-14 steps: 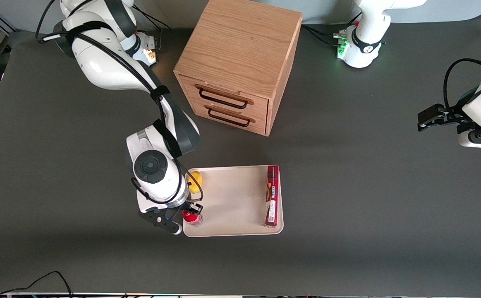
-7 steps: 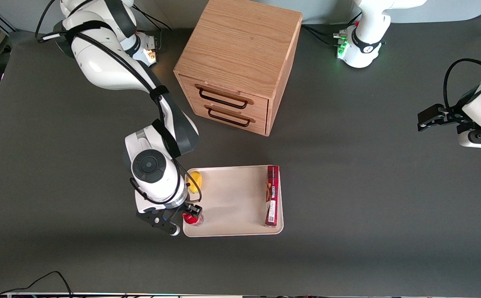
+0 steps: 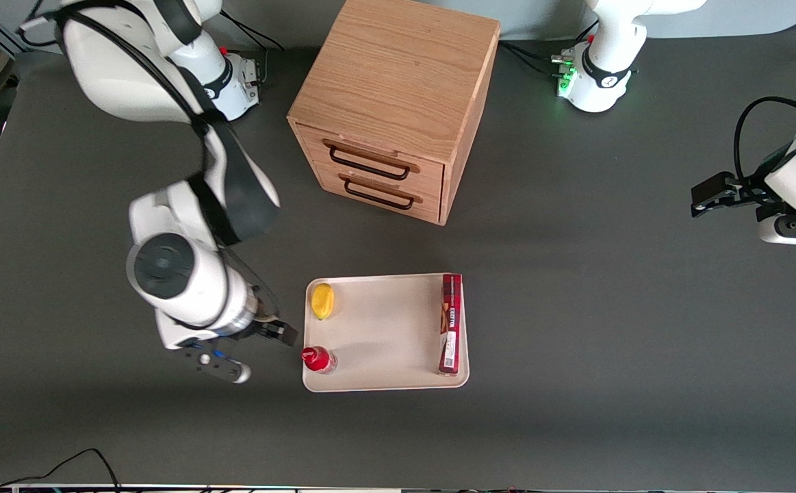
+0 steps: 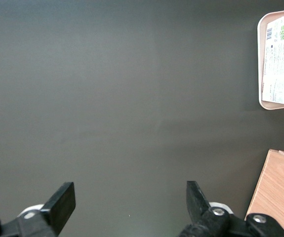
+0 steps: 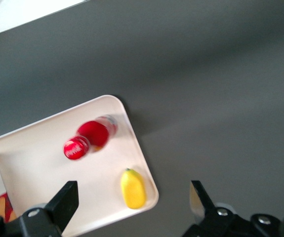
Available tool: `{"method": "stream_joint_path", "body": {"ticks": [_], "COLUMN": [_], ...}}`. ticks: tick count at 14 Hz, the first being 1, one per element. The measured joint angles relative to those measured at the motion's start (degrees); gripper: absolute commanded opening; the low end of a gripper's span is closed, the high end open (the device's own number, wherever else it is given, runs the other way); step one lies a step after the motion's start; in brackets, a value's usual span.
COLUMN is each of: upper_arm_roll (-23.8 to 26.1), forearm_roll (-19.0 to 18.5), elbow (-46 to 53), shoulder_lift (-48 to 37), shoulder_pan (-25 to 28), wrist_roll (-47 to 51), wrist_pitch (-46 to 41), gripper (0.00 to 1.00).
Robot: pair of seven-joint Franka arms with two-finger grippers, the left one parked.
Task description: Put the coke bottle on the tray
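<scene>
While the working arm hangs over the bare dark worktop (image 3: 575, 308), its pincer (image 3: 261, 352) sits just beside the tray (image 3: 384, 335), toward the working arm's end, with its fingers (image 5: 65, 200) spread wide and nothing between them. It is clear of the tray's edge and touches nothing on it.

Using the tray as the landmark: the coke bottle (image 3: 318, 359) stands upright on it, in the corner nearest the front camera at the working arm's end, close to the rim. From the wrist camera the red cap (image 5: 76, 147) and the clear base are both plain to see, and the bottle (image 5: 93, 136) is apart from the pincer. A small yellow fruit (image 3: 322, 300) lies on the tray too, along the same short edge as the bottle but farther from the front camera, well apart from it. A long red box (image 3: 450, 323) stands on its long narrow side along the tray's edge toward the parked arm's end, running nearly the whole of that side.

Farther from the front camera than the tray stands a wooden drawer cabinet (image 3: 398, 103), its two drawers shut, with dark handles facing the tray.
</scene>
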Motion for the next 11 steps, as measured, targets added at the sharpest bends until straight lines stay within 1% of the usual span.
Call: {"method": "stream_joint_path", "body": {"ticks": [2,6,7,9,11], "upper_arm_roll": [1.27,1.78,1.80,1.82,1.83], "forearm_roll": [0.16,0.78,1.58,4.81,5.52], "elbow": [-8.08,-26.91,-30.73,-36.13,-38.32], "shoulder_lift": [-8.32,-26.10,-29.86,-35.77,-38.47], "shoulder_pan": [-4.37,-12.39,-13.91,-16.25,-16.78], "wrist_roll": [-6.48,-20.43,-22.29,-24.54,-24.96], "wrist_pitch": [-0.99,-1.51,-1.50,-1.46,-1.49], "gripper": [1.00,1.00,1.00,1.00,1.00]}}
